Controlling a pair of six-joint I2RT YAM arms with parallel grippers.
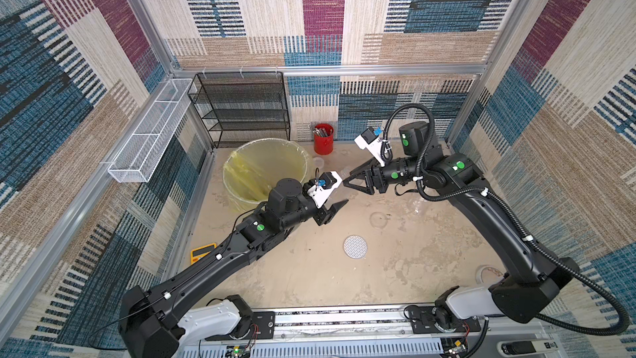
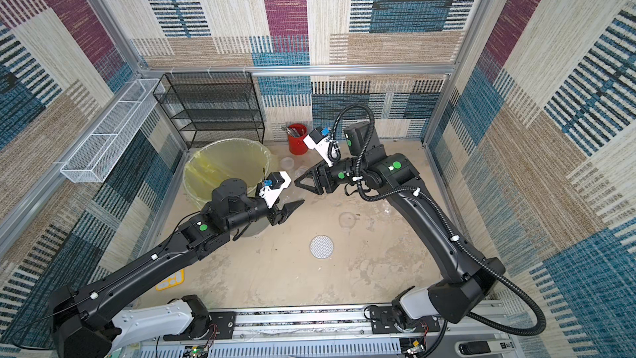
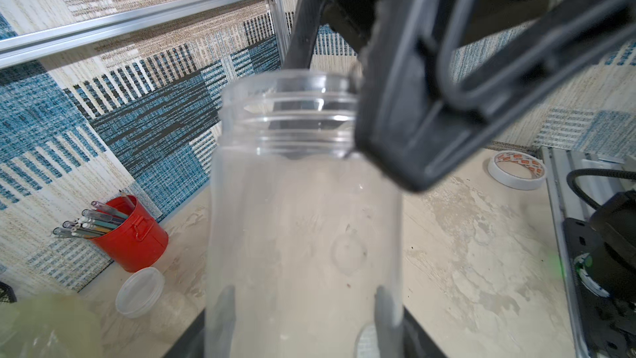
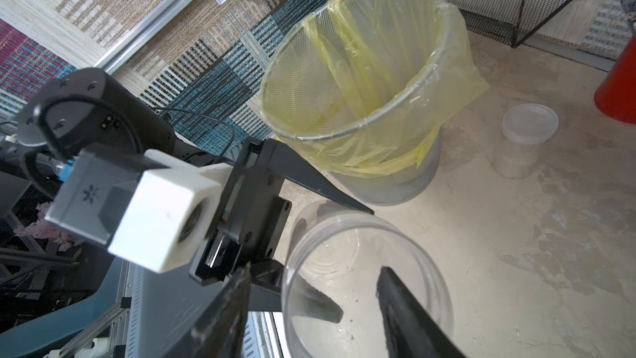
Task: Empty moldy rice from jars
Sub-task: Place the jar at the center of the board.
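Jars: the wide clear plastic jar is clamped low on its body between the left gripper's black fingers. It is held clear of the table, with its lidless threaded mouth turned toward the right gripper. It looks empty; the tabletop reads straight through its walls. The right gripper's fingers stand apart astride that mouth. One finger lies against the outside of the neck and the other stands off the rim, so they are spread, not pinching.

Just beside the held jar stands the grey wire-mesh bin with a yellow plastic liner. Farther out, between the bin and the red metal cup of pens, a smaller clear jar with a translucent lid stands upright on the beige mottled tabletop. The tabletop shows through its wall, and it looks empty. Nearer the robot lie a clear round piece, jar or lid I cannot tell, and a white patterned disc.
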